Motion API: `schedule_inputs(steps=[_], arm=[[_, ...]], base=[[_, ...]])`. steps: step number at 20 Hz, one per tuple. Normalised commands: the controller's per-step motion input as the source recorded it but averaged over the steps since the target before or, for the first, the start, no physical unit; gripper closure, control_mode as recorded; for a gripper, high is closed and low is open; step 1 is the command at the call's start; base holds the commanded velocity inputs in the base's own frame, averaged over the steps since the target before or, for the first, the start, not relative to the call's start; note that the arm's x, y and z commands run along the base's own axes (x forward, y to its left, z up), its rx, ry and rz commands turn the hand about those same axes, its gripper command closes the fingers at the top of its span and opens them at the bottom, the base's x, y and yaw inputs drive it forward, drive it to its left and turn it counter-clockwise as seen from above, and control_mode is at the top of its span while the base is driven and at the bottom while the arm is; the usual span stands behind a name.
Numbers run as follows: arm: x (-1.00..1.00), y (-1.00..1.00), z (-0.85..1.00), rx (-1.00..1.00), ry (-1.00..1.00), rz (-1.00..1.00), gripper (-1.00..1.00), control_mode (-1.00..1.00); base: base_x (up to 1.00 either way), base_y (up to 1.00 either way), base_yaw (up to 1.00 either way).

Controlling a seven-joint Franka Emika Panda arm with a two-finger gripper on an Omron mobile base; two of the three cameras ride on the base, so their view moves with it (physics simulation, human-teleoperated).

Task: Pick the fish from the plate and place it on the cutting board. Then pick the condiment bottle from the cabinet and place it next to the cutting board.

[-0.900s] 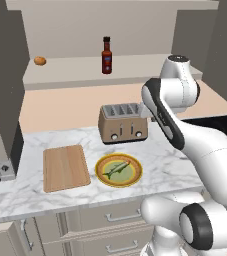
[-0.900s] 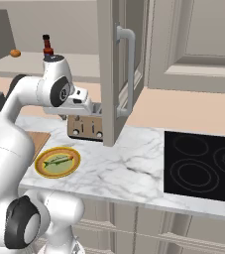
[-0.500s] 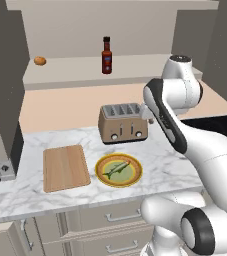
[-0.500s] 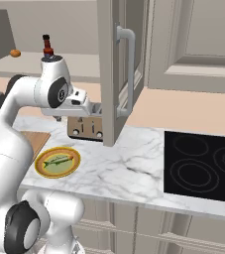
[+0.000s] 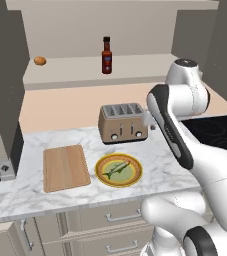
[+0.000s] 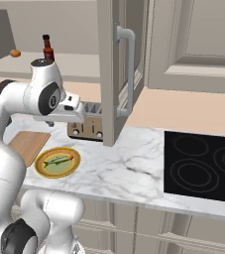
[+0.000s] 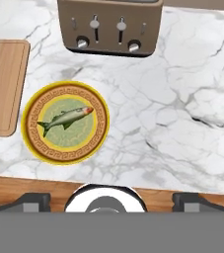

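Gripper (image 7: pixel 111 197) jaws now spread wide, empty, one fish (image 7: pixel 65 118) on one plate (image 7: pixel 34 143), one cutting board (image 7: pixel 4 84) beside

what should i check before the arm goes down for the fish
1. Fish lies on the plate, uncovered: ok.
2. Pincer open, its tips wide apart and nothing between them: ok.
3. Pincer over the fish: not ok; in the hand view the fish sits left of centre, so shift the hand first.
4. Cutting board bare and beside the plate, ready to take the fish: ok.
5. Toaster stands behind the plate, apart from it: ok.
6. Condiment bottle upright on the cabinet ledge for the later step: ok.
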Motion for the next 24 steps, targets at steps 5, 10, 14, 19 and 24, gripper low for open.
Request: schedule_inputs(steps=[5,10,14,19,24], arm=[[-0.33,0.22,-0.03,0.03,-0.01,0.00,-1.00,-1.00],[-0.25,0.27,-0.05,0.04,0.00,0.00,-1.00,-1.00],[-0.16,0.24,-0.05,0.02,0.00,0.00,-1.00,-1.00],[-0.11,0.25,-0.10,0.01,0.00,0.00,-1.00,-1.00],[-0.01,0.22,-0.15,0.04,0.00,0.00,-1.00,-1.00]], base=[[0.00,0.00,0.00],[0.00,0.00,0.00],[0.00,0.00,0.00],[0.00,0.00,0.00],[0.00,0.00,0.00]])
